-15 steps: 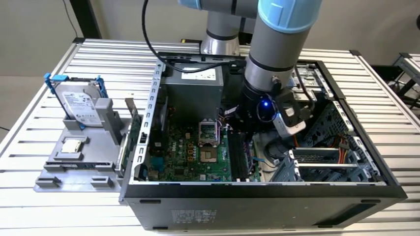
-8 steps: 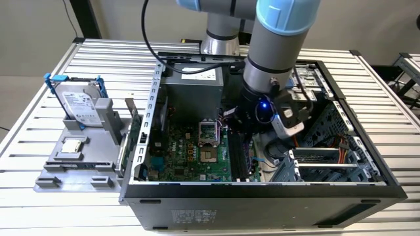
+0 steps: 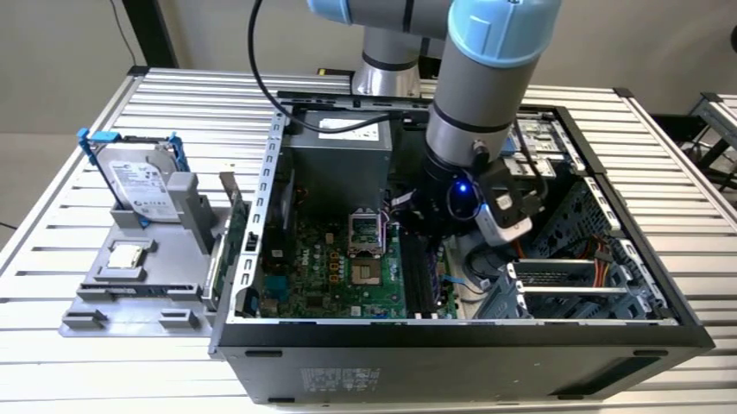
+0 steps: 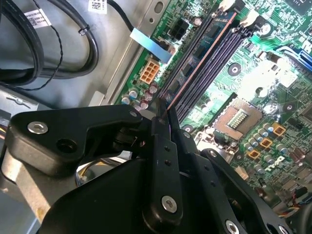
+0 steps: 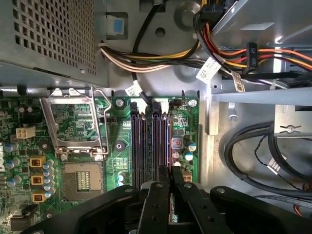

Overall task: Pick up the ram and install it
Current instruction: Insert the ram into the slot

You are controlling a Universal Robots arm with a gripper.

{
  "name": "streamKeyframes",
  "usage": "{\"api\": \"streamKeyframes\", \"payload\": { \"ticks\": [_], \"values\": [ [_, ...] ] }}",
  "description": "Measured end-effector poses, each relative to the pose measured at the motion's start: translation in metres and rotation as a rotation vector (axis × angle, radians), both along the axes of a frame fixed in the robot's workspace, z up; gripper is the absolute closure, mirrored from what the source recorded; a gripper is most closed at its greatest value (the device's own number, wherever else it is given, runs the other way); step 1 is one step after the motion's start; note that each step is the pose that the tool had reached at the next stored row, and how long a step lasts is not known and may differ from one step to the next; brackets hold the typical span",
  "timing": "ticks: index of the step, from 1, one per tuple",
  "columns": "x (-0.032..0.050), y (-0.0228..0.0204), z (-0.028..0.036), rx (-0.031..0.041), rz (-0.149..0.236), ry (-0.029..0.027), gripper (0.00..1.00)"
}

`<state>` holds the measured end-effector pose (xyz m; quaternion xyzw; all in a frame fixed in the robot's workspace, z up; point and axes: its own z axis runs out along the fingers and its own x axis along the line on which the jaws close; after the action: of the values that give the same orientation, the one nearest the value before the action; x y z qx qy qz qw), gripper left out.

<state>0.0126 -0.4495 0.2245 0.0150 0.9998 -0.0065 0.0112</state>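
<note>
Ram (image 4: 195,61), long dark thin board, seated in slot.

Hard drive (image 3: 141,179) upright on grey tray (image 3: 138,297)

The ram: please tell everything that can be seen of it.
The ram is a long, thin, flat board, dark greenish, with dark chips on its face and a reddish line along its upper edge. In the second wrist view it stands on edge beside the motherboard's dark slots, on the side nearest the metal case wall. The gripper is at its near end; whether the ram is fully seated cannot be told.
</note>
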Motion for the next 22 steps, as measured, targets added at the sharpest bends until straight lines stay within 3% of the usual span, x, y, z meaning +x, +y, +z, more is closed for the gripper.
{"api": "streamKeyframes", "payload": {
  "ticks": [17,22],
  "values": [
    [-0.0012,-0.0002,-0.0064,-0.0013,0.009,0.0012,1.00],
    [-0.0011,-0.0002,0.0012,-0.0084,0.011,0.0011,1.00]
  ]
}}
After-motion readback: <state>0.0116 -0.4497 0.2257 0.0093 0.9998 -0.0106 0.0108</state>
